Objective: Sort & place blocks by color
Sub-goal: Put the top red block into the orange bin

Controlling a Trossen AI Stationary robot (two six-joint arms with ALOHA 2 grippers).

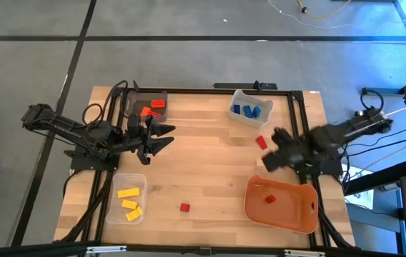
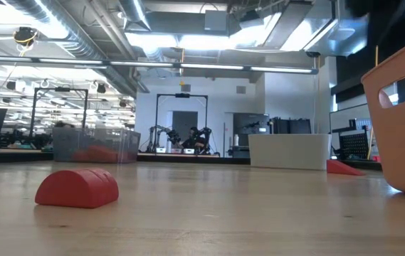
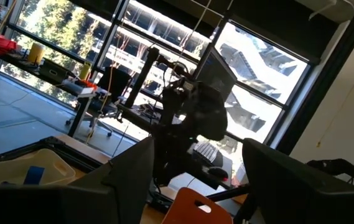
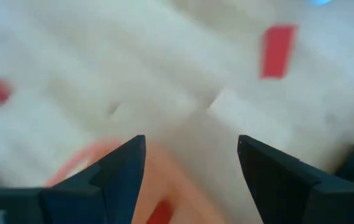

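Risking missed pick if descending off-centre: red block lying loose on wood, liable to skid. Right gripper hovering over orange tray rim, fingers spread, empty; block lying near, just beyond tips. Another red block sitting well apart. Left gripper waiting beside grey bin, fingers apart, empty.
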